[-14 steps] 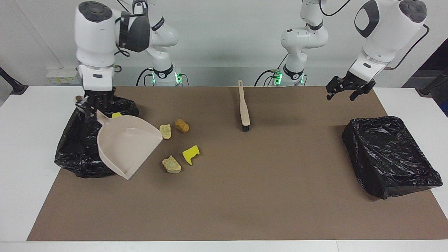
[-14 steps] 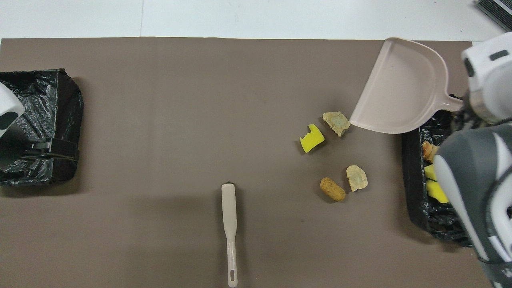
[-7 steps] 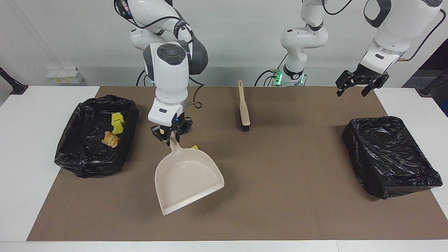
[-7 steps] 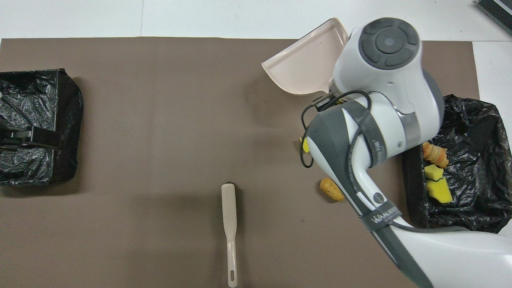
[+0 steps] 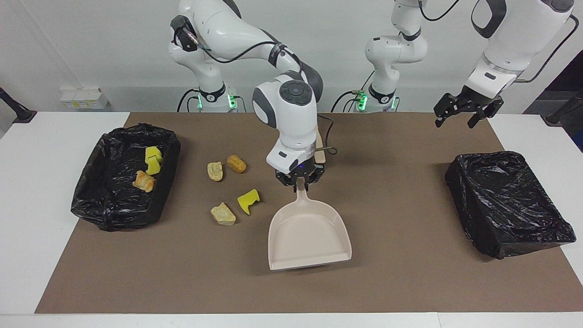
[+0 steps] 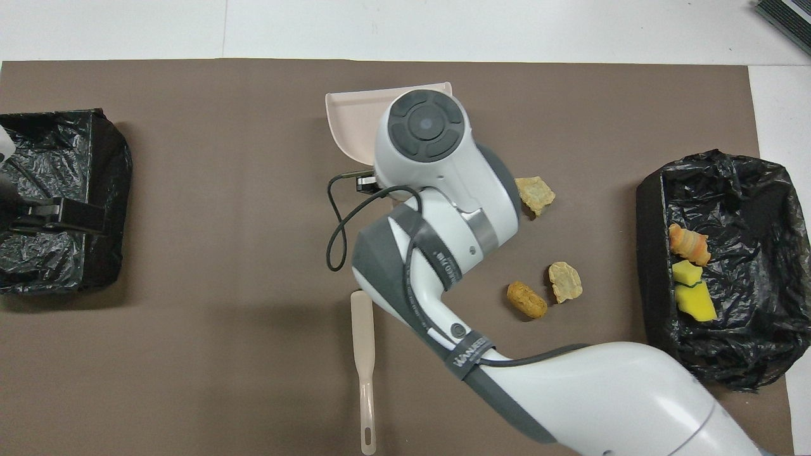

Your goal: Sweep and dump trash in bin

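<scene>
The right gripper (image 5: 299, 181) hangs over the middle of the desk (image 5: 27, 191), its fingers pinching the handle of the dustpan (image 5: 309, 237). In the facing view the dustpan's long axis runs twelve to six o'clock, with the handle toward the robots and the open mouth away from them. I cannot tell whether its lip rests on the brown mat (image 5: 401, 273) or rides just above it.

Four loose pieces of trash (image 5: 248, 200) lie at nine to ten o'clock from the dustpan, toward the right arm's end. So the mouth faces across them, not at them, and I judge it must turn before anything can be swept in. Three more pieces already sit in the bin (image 5: 104, 205) at that end.

The brush (image 6: 363, 354) lies at twelve o'clock from the right gripper, nearer to the robots, handle toward them. The left gripper (image 5: 462, 116) waits with fingers spread near the second bin (image 5: 505, 200), well apart from the brush, yet it is the free one.

A second ago the dustpan was tipped over the bin. Half a second ago it was over the loose pieces. Now it has swung past them to mid-desk. The left gripper has barely shifted.
</scene>
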